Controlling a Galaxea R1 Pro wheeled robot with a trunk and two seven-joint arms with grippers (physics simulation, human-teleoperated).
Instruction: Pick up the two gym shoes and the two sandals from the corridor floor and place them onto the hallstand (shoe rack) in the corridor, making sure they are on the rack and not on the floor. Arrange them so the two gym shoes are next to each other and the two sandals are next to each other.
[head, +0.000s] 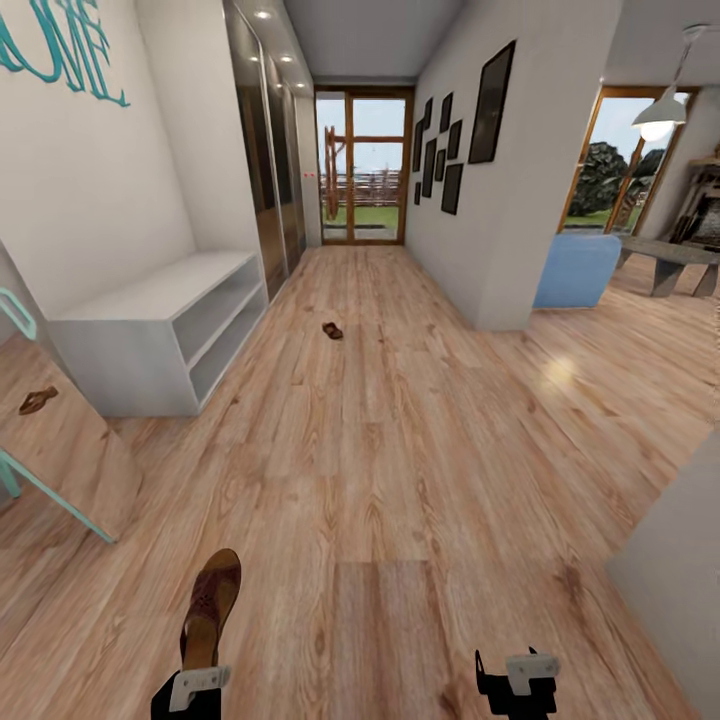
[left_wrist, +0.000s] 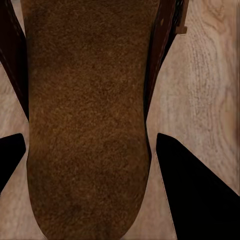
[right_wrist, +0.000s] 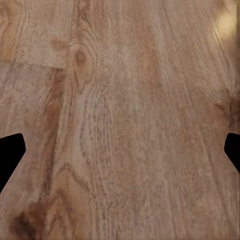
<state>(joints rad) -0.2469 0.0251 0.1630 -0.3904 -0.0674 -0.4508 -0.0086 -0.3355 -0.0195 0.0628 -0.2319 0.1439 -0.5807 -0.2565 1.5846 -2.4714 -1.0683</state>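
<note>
The left claw (head: 200, 655) is clamped on 1 brown sandal (head: 211, 607), down low at the left of the head view. The sandal sticks out in front of the claw, with its toe pointing away from the robot, above the floor (head: 400, 470). In the left wrist view the sandal's tan sole (left_wrist: 87, 120) runs between the 2 dark fingers (left_wrist: 192, 185), and the dark strap edges show along both sides.

A 2nd sandal (head: 332, 330) lies on the floor far ahead, in the middle of the corridor (it looks very small from here). It is well apart from the low white shelf (head: 165, 335) that stands along the left wall. That shelf has 2 open spaces under its flat top.

A tilted mirror (head: 55, 440) with a teal frame leans at the far left, and a small brown sandal shape shows in its glass.

The right claw (head: 518, 685) sits low at the right, with its fingers apart and nothing between them. The right wrist view shows 2 black finger tips (right_wrist: 11, 150) at the edges, with bare wood planks between.

A glass door (head: 362, 165) stands at the end of the corridor. Dark picture frames (head: 455, 130) hang on the right wall. A blue chair (head: 577, 270) sits past the wall corner.
</note>
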